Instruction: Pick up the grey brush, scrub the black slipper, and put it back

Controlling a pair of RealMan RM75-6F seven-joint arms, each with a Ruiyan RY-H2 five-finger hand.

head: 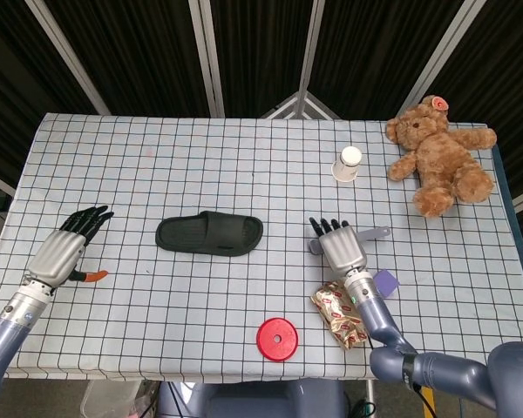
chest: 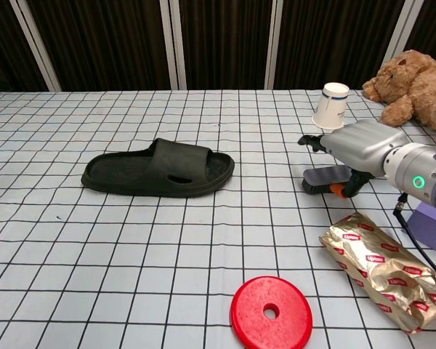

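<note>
Right hand [chest: 360, 149] over the flat grey plastic brush [chest: 325, 177], which lies on the checked desk [head: 200, 165] well right of the black rubber slipper [head: 209, 233]; fingers [head: 324, 226] spread, holding nothing. Risk: withdrawing fingers snag and drag the brush
</note>
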